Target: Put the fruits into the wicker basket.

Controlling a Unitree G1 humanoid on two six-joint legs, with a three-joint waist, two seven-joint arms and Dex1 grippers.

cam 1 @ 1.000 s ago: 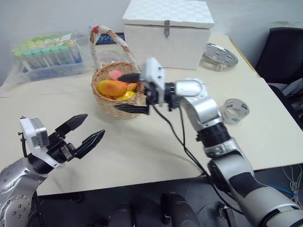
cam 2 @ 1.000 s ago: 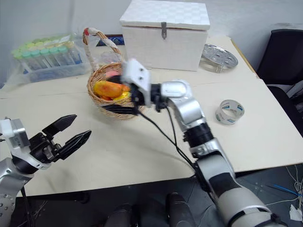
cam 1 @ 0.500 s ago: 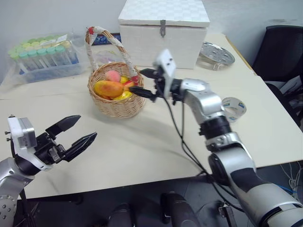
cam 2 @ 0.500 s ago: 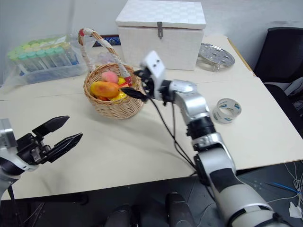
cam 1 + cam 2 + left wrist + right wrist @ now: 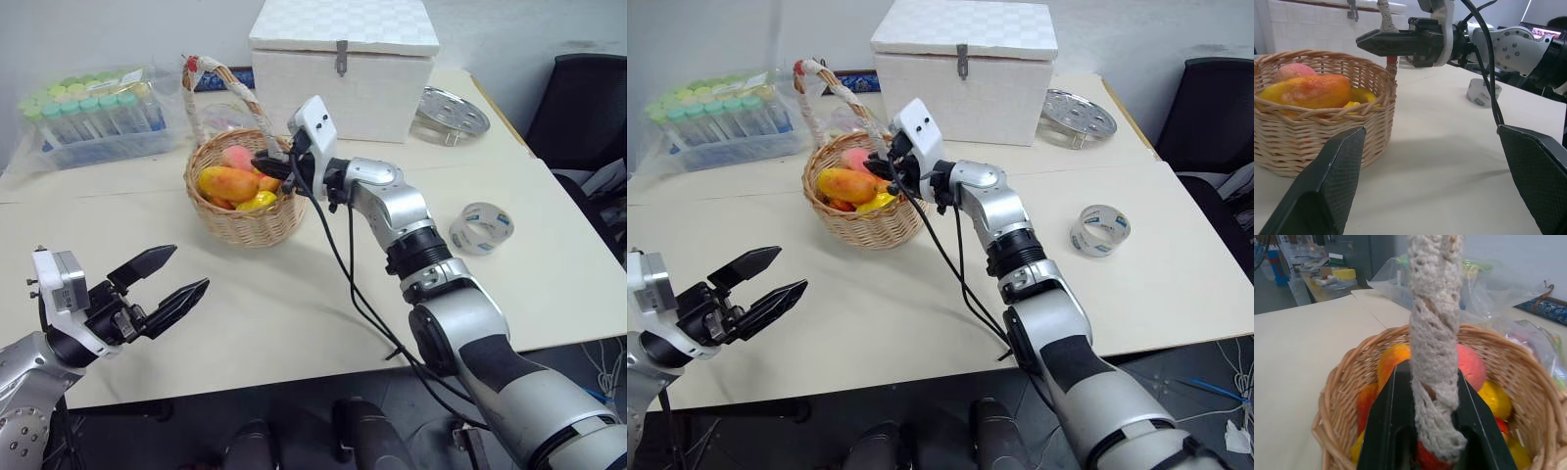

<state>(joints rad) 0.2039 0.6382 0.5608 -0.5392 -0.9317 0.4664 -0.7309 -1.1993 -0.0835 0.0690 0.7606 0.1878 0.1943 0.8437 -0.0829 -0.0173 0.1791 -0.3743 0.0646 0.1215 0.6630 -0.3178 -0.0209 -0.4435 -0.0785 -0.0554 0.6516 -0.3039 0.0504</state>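
Tables (image 5: pixel 294 304): two, cream-coloured, their far corners cut off by the frame edge. On them, from largest to smallest: one white checkered box (image 5: pixel 343 64) at the back; one clear bag of capped tubes (image 5: pixel 93 113) at the far left, the tubes too crowded to count; one wicker basket (image 5: pixel 245 220) in front of the box; one round metal dish (image 5: pixel 454 110) at the far right; one tape roll (image 5: pixel 482 227) on the right side.

Basket contents: one mango (image 5: pixel 228 182) and one peach (image 5: pixel 238 156), both inside. Further yellow and red pieces lie beneath them; their number and kind cannot be determined. The mango lies on top, long axis roughly level and running across the basket from the robot's left to its right. Which end carries the orange-red colour is not clear. The peach sits behind the mango, partly covered by it.

Right gripper (image 5: pixel 274 166): fingers pressed together on the basket handle (image 5: pixel 1435 333), low on the handle, near its red end at the rim. The fingertips are hidden behind the wrapped handle in the right wrist view.

Left gripper (image 5: pixel 168 279): fingers spread wide, holding nothing, above the near left part of the tables, well apart from the basket.
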